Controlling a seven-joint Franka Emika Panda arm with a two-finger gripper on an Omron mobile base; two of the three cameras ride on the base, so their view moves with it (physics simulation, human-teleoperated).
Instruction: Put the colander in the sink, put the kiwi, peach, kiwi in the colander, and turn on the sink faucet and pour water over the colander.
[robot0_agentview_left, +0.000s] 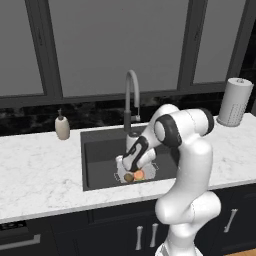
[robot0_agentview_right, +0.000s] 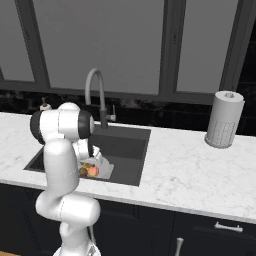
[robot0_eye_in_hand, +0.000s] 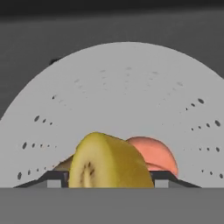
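At the centre of the left base view we see our pincer down in the sink, over the colander. In the hand view a cut yellow kiwi sits between the finger tips, but we cannot tell whether they grip it. The peach lies just behind it at lower centre, inside the colander.

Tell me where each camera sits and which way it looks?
Left base view: behind the arm's left, facing the sink and sink faucet; arm at right.
Right base view: behind its right, same sink; arm at left.
Hand view: on the hand, facing the colander; finger tips below.
All share the peach.
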